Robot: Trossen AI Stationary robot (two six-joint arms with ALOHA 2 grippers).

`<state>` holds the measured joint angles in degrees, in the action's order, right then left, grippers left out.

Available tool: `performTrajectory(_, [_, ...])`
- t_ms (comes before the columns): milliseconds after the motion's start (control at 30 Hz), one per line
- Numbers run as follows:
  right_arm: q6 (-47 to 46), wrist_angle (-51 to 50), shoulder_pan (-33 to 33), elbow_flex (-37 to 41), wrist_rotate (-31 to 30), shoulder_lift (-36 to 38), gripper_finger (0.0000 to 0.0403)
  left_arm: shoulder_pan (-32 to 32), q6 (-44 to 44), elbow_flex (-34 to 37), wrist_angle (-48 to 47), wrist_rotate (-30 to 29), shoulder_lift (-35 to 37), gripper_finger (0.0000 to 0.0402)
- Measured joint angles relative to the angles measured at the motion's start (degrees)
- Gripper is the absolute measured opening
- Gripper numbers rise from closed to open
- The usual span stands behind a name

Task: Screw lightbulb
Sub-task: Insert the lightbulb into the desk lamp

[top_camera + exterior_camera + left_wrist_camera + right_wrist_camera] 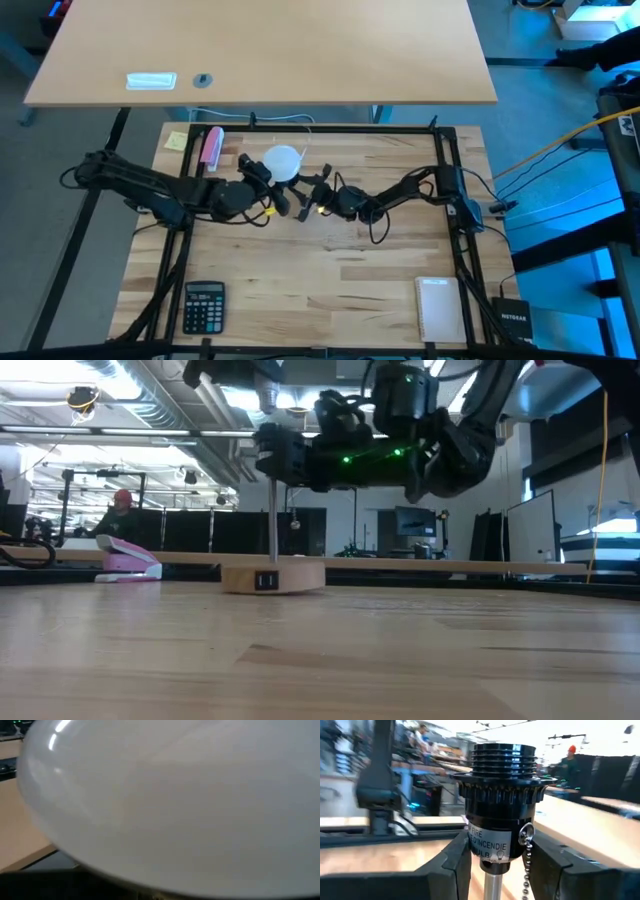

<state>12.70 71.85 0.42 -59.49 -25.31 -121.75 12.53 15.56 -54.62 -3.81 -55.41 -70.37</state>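
While the left pincer (262, 176) gripped the lightbulb (283, 162) above the wooden base (272, 576) near the surface's (330, 270) far edge, the right pincer (502, 857) had its fingers (451, 862) part open around the black socket (503, 807) atop the metal rod (273, 525). Pink stapler (212, 146) lay nearby.

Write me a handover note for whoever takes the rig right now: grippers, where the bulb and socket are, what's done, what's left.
Left gripper: shut on the lightbulb, held up at the table's rear centre.
Right gripper: jaws either side of the black socket, not yet closed on it.
The socket stands on a metal post above the wooden base.
Done: bulb picked up.
Left: steady the socket, seat the bulb in it, twist it home, release both.
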Motion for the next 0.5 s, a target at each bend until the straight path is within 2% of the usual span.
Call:
performTrajectory(267, [5.8,-1.8,2.3,-3.4,-5.7,0.0,0.0145,-0.3,1.2,0.0,-0.3,-1.0,-0.1,0.0133])
performTrajectory(500, [4.3,-5.0,2.2,-4.7,-6.1,0.0,0.0145,0.0,2.3,0.0,-2.0,-2.9,-0.4,0.0133])
